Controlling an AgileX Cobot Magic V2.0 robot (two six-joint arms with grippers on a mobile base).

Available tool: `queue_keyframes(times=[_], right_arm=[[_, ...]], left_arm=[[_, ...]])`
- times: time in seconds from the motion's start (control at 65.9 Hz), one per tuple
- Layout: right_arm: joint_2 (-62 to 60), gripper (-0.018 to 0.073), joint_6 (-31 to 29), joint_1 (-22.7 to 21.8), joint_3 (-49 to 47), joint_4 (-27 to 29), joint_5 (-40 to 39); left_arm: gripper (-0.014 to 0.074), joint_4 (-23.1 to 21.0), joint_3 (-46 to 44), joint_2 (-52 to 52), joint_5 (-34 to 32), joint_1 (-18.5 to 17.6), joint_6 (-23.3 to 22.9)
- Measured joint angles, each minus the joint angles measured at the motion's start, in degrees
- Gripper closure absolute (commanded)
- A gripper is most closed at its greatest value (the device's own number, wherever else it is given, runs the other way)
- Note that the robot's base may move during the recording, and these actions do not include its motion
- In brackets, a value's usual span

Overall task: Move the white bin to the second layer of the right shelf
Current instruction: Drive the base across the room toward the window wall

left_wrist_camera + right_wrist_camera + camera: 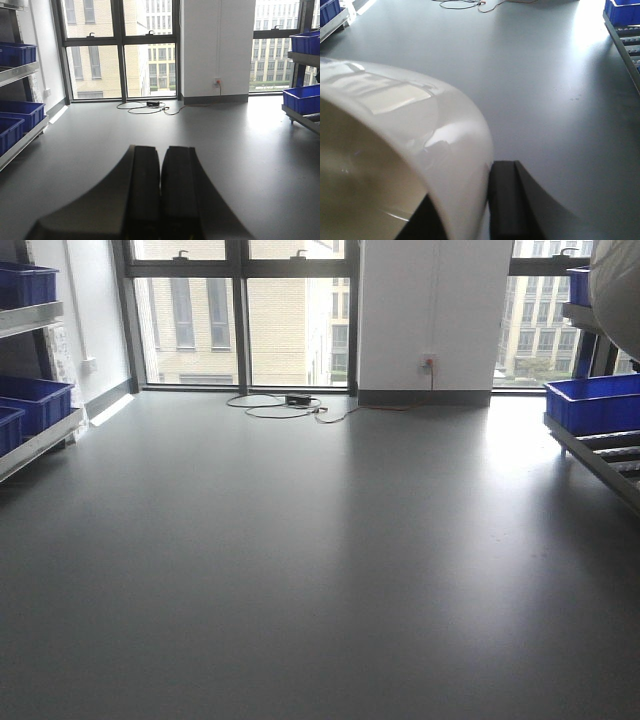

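Observation:
The white bin fills the left of the right wrist view, glossy and cream, held up over the grey floor. My right gripper is shut on its wall, one finger inside and one finger outside. In the front view only an edge of the white bin shows at the top right. On the right stands the right shelf with a roller level, also visible as roller lanes at the right wrist view's edge. My left gripper is shut with nothing in it, pointing across the floor.
A blue crate sits on the right shelf's roller level. The left shelf carries more blue crates. A cable coil lies on the floor by the windows. A white wall pillar stands ahead.

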Motion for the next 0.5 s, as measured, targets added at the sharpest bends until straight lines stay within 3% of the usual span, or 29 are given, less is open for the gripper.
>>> queue_keyframes(times=[0.501], right_arm=[[0.0,0.0536,0.0,0.0,0.0,0.0,0.0]], left_arm=[[0.0512,0.0,0.0,0.0,0.0,0.0,0.0]])
